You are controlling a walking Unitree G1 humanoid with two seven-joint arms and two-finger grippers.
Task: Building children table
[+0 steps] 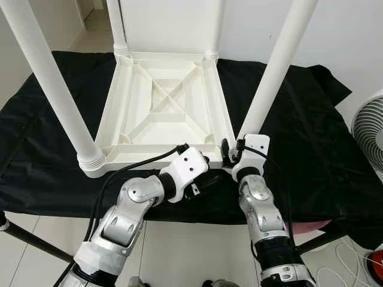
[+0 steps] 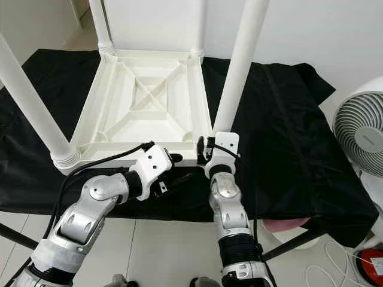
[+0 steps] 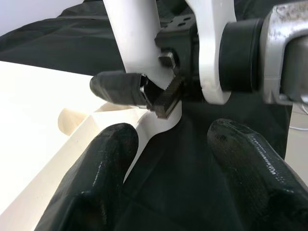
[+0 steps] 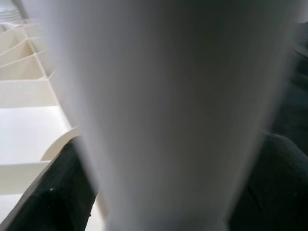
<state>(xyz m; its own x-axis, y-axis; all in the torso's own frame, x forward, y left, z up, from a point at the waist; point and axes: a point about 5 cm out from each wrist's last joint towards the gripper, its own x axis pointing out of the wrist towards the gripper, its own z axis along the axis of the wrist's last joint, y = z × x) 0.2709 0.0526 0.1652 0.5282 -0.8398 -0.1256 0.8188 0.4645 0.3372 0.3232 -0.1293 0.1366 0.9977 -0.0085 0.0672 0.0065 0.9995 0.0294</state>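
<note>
A white plastic children's table top (image 1: 117,101) lies upside down on a black cloth (image 1: 311,137). Legs stand up from its corners. My right gripper (image 1: 230,154) is at the base of the near-right leg (image 1: 275,72), with its fingers (image 3: 115,88) closed around the leg just above the corner socket. In the right wrist view this leg (image 4: 173,110) is very close and blurred. My left gripper (image 1: 205,177) hovers low at the table's front edge, just left of that corner. Its two black fingers (image 3: 96,185) are spread apart over the cloth with nothing between them.
The near-left leg (image 1: 51,78) rises steeply toward the camera. Two more legs (image 1: 116,24) stand at the far corners against a white wall. A white fan (image 1: 368,128) stands at the right. Cables (image 1: 353,257) lie on the tiled floor below it.
</note>
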